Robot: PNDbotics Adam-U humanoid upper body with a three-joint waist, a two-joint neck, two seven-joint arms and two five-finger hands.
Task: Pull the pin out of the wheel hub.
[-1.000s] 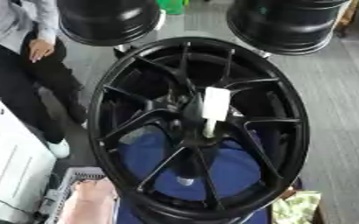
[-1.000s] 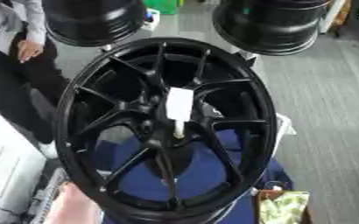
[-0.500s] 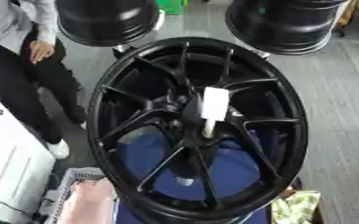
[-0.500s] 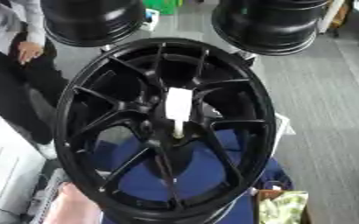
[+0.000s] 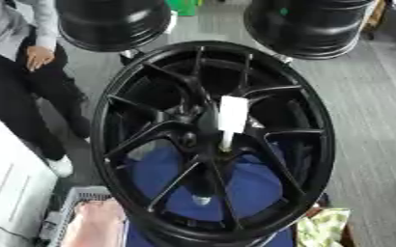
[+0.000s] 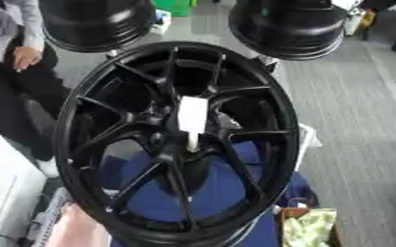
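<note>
A large black spoked wheel (image 5: 311,130) fills the middle of both eye views, lying over a blue surface. A white pin (image 5: 233,115) with a wide block-like top and a thinner stem stands up out of the hub (image 5: 203,131) at the centre of the spokes. A bit of my right hand shows at the right edge of the right eye view.
Two more black wheels stand at the back, one at the left (image 5: 113,21) and one at the right (image 5: 307,24). A person in dark trousers (image 5: 20,91) sits at the left edge. A white box (image 5: 7,193) lies at lower left, a pink thing (image 5: 96,226) beside it and a yellow-green cloth (image 5: 324,226) at lower right.
</note>
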